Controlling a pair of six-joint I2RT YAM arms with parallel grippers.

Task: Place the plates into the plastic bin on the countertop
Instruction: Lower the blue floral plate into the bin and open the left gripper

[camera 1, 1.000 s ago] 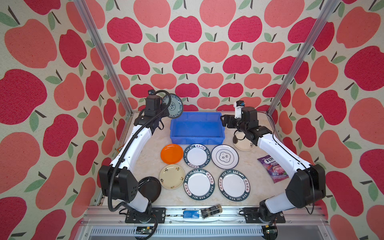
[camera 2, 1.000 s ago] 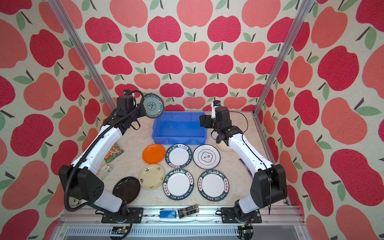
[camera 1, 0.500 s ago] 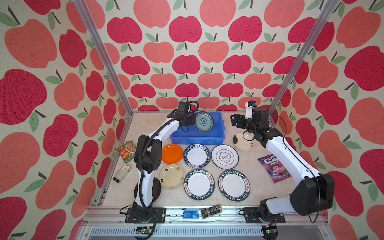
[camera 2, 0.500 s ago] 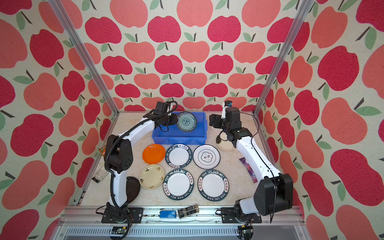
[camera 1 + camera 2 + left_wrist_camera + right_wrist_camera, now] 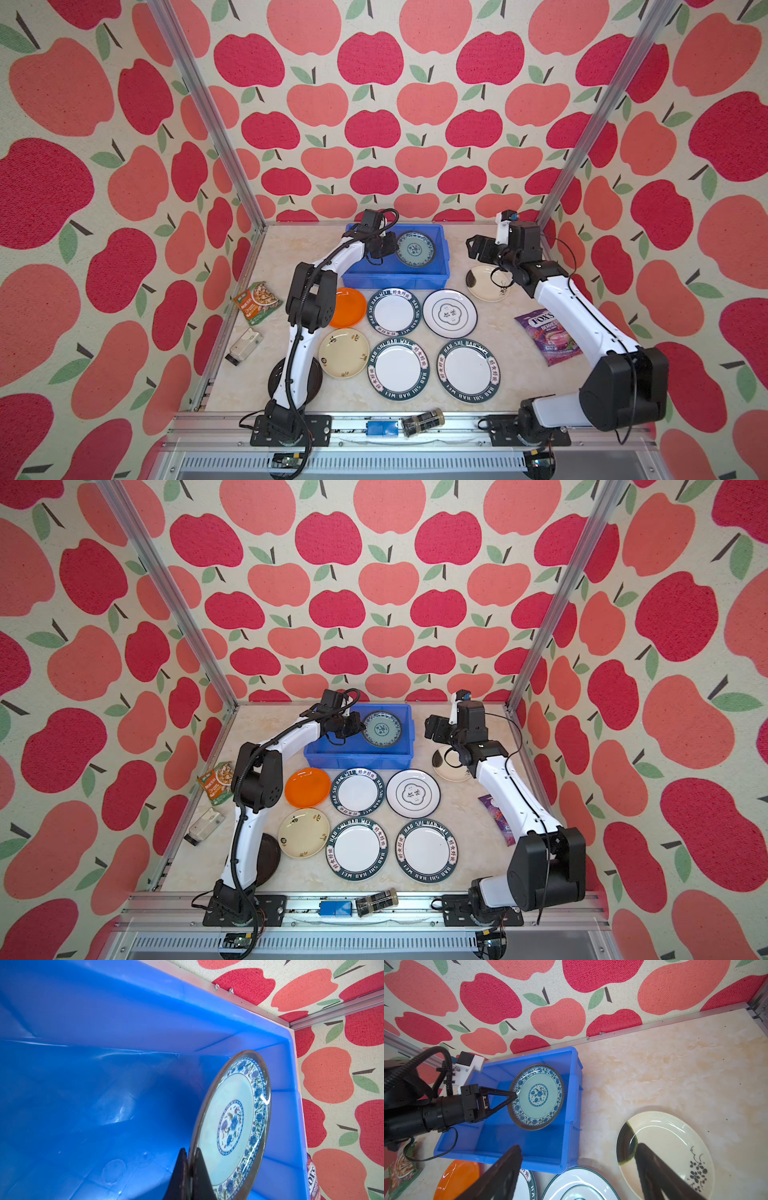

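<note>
Left arm has swung across since a second ago: your left gripper (image 5: 394, 249) now sits over the plastic bin (image 5: 399, 283) instead of out past its back-left corner. Its fingers (image 5: 508, 1096) are clamped on the rim of the teal patterned plate (image 5: 415, 249). You've got that plate tilted inside the bin's right half; can't tell if it touches the floor. Right arm has pulled back from the bin. Your right gripper (image 5: 470, 248) hovers with jaws spread wide, holding nothing, above the cream plate (image 5: 486, 286) right of the bin. On the countertop (image 5: 513, 374) in front of the bin you have the orange plate (image 5: 348, 307), three lettered-rim plates (image 5: 395, 311), the flower-outlined plate (image 5: 450, 313), a second cream plate (image 5: 344, 353) and the black plate (image 5: 275, 380), half hidden by the left arm.
</note>
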